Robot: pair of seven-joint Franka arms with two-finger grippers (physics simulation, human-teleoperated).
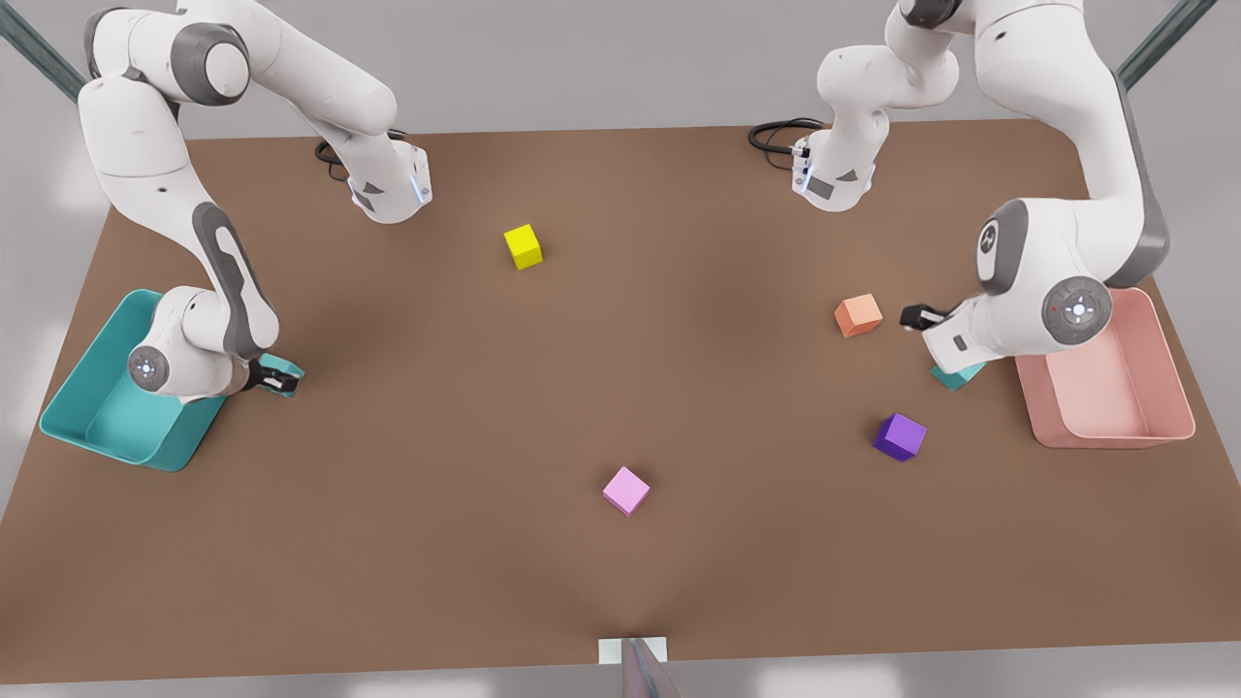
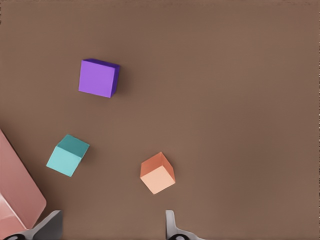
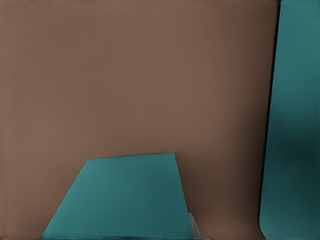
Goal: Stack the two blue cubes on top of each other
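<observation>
Table: wide flat brown tabletop (image 1: 582, 388), carrying every item below.
Teal tray: large glossy teal plastic tray (image 1: 92, 388) at the front view's left edge; its wall (image 3: 292, 120) stands just beside the right arm's cube.
Pink tray: large pale pink plastic tray (image 1: 1125, 388) at the front view's right edge; a corner of it (image 2: 15, 190) lies near the other teal cube.
Right gripper: two-finger gripper of the right arm (image 1: 276, 378), low beside the teal tray, closed around the first teal cube.
Left gripper: two-finger gripper of the left arm (image 1: 921, 316), raised above the table near the pink tray, fingers (image 2: 50, 225) spread wide with nothing between them.
First teal cube: small matte teal cube (image 1: 281, 366), clamped in the right gripper just off the teal tray; its flat face (image 3: 125, 200) sits close under the wrist camera.
Second teal cube: small matte teal cube (image 2: 67, 155), same size, lying free on the table beside the pink tray, partly hidden under the left arm in the front view (image 1: 955, 376); well apart from the first.
Purple cube: small matte purple cube (image 1: 900, 436), near the second teal cube, not touching (image 2: 98, 77).
Orange cube: small matte pale orange cube (image 1: 858, 315), just beside the left gripper (image 2: 157, 172).
Pink cube: small matte pink cube (image 1: 626, 491), alone mid-table.
Yellow cube: small matte yellow cube (image 1: 524, 246), alone toward the far side.
</observation>
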